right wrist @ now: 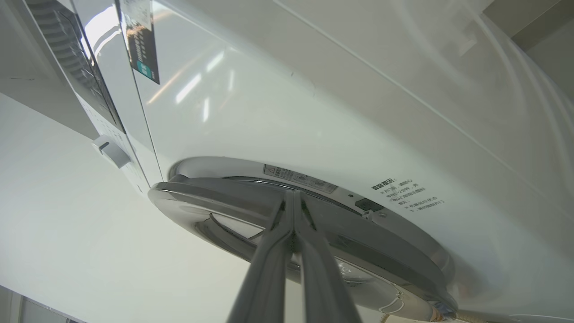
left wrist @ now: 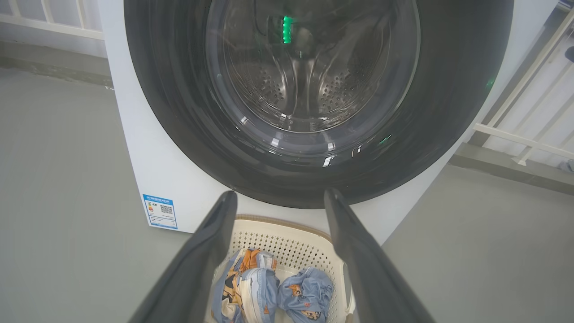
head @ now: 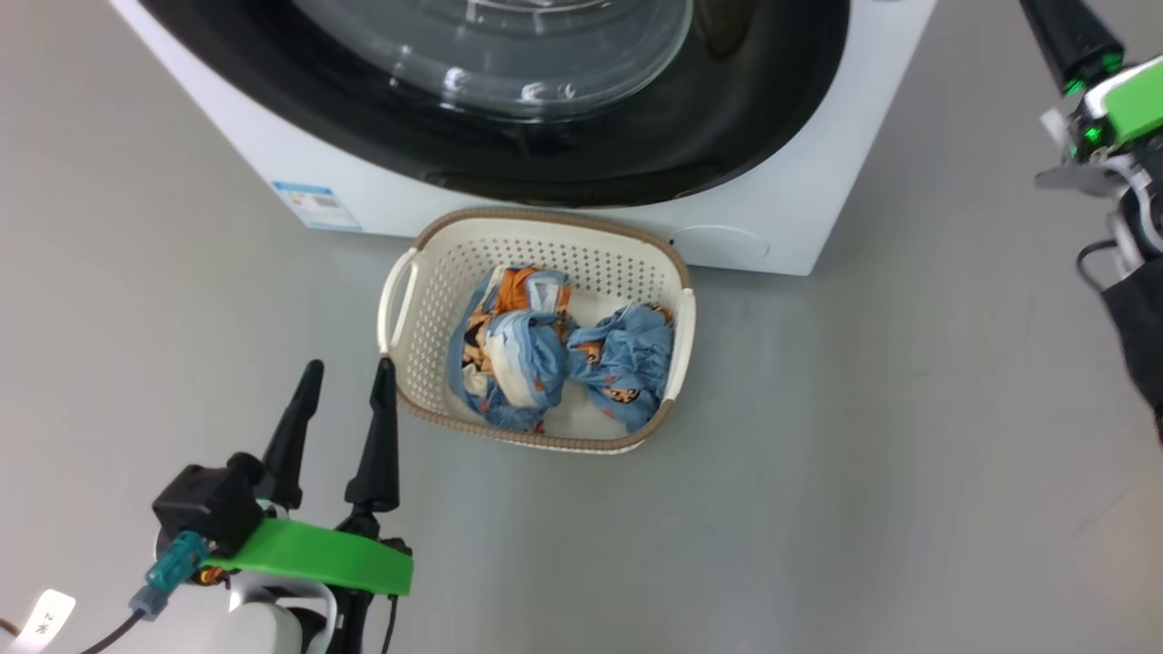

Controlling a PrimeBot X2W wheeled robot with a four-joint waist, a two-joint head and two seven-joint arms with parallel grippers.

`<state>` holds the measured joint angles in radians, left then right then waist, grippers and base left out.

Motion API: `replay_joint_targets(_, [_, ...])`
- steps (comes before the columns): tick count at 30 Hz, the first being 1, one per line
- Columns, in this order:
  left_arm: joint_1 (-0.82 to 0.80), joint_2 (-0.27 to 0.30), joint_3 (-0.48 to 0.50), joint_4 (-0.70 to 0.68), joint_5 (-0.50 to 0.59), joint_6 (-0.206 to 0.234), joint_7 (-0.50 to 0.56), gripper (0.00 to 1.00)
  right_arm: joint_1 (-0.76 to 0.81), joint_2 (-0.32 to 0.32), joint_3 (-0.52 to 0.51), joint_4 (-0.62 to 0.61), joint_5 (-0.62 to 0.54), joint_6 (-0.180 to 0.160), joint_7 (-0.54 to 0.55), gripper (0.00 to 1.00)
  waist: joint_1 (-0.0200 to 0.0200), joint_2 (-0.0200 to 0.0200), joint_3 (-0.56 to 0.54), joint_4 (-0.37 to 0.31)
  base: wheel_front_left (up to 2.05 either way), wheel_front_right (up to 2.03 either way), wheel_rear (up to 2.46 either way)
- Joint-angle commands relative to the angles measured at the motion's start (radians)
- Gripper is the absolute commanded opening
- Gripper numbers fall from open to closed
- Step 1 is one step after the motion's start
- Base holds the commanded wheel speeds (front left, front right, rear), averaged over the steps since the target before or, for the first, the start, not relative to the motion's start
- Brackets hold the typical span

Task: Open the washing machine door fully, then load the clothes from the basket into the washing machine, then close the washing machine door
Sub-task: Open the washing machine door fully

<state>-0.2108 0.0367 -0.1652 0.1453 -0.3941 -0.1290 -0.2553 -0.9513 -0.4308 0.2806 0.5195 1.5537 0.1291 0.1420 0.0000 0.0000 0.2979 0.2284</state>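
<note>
Head view: door (head: pixel 509 91) looks stiff, hinged, glossy rim likely slick; pull at rim edge, upper frame. Right gripper (right wrist: pixel 292 197) clenched empty, tips by door rim. Left gripper (head: pixel 350 366) spread wide, empty, lower left. Clothes (head: pixel 554 354) soft, light, pinch anywhere; in basket (head: pixel 581 263), centre frame, before washer (head: pixel 273 154).

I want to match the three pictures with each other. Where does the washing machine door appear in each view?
Head view: the washing machine door lies along the top edge, above the basket.
Left wrist view: the washing machine door takes the upper middle, seen face on.
Right wrist view: the washing machine door shows edge on, at lower centre and right.
Shared landmark: the white front of the washing machine.
</note>
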Motion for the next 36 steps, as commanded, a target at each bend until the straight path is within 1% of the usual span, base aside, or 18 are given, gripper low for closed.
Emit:
replay_joint_targets(1, [-0.030,0.014,0.025,-0.026,-0.006,-0.002,-0.006,1.00,-0.030,-0.009,0.006,-0.014,0.019,0.002,0.032,0.00,0.0000,0.0000,0.027,0.027,0.00,0.00,0.00])
replay_joint_targets(6, [-0.045,0.014,0.003,-0.036,-0.027,-0.002,-0.006,1.00,-0.092,-0.032,-0.004,0.023,0.071,0.002,0.153,0.00,0.0000,0.0000,0.055,0.056,0.00,0.00,0.00])
replay_joint_targets(9, [-0.054,0.014,-0.012,-0.041,-0.044,-0.002,-0.006,1.00,-0.138,-0.044,0.002,0.049,0.080,0.002,0.231,0.00,0.0000,0.0000,0.079,0.076,0.00,0.00,0.00])
replay_joint_targets(15, [-0.068,0.014,-0.041,-0.053,-0.047,-0.002,-0.006,1.00,-0.211,-0.035,0.015,0.097,0.077,0.002,0.301,0.00,0.0000,0.0000,0.120,0.096,0.00,0.00,0.00])
replay_joint_targets(24, [-0.085,0.014,-0.056,-0.065,-0.071,-0.002,-0.006,1.00,-0.285,-0.040,0.038,0.132,0.047,0.002,0.360,0.00,0.0000,0.0000,0.165,0.130,0.00,0.00,0.00])
replay_joint_targets(36, [-0.091,0.014,-0.061,-0.064,-0.086,-0.002,-0.006,1.00,-0.315,-0.029,0.059,0.142,0.026,0.002,0.392,0.00,0.0000,0.0000,0.182,0.140,0.00,0.00,0.00])
